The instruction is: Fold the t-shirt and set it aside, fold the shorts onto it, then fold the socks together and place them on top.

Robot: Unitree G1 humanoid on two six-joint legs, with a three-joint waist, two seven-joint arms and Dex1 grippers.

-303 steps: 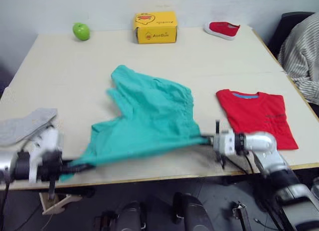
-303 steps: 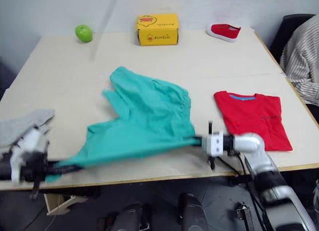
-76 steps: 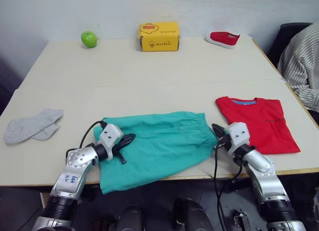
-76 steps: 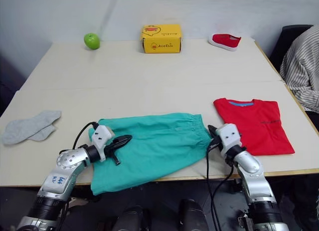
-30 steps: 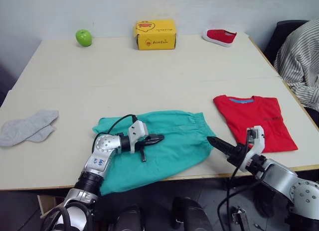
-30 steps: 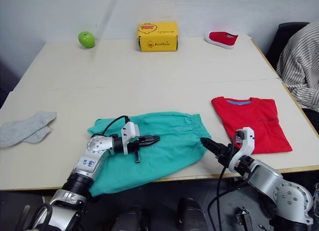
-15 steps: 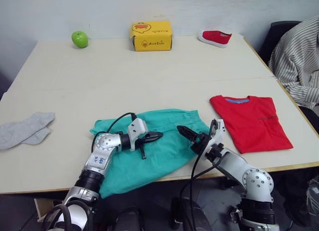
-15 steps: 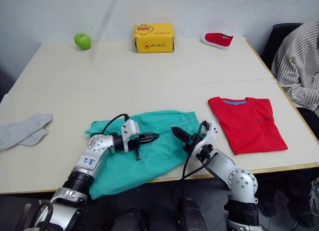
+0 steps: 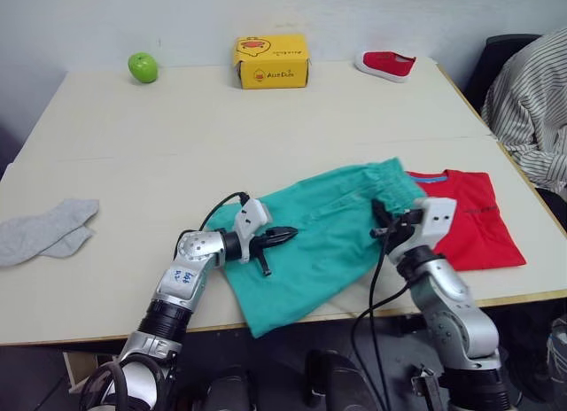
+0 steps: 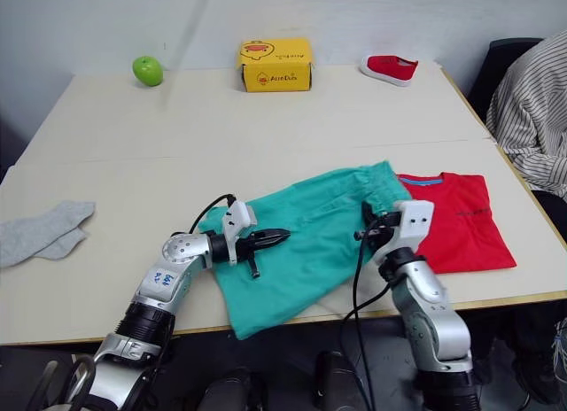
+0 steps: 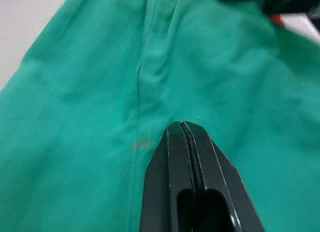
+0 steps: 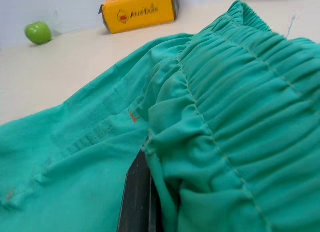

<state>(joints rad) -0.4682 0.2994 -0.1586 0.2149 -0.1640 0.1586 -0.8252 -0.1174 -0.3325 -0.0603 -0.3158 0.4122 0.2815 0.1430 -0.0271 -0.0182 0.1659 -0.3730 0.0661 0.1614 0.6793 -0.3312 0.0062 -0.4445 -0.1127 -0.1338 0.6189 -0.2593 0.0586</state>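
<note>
Left eye view: right hand point(image 9: 387, 225) gripping shorts point(image 9: 323, 229) waistband; left hand point(image 9: 282, 236) closed, empty.

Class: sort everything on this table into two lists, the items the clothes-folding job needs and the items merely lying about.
Job items: shorts, t-shirt, socks.

Lying about: green apple, yellow box, red shoe.

A pale beige table point(image 9: 133, 154) stands against a plain light wall point(image 9: 133, 21), dark chair point(image 9: 496, 52) alongside
</note>
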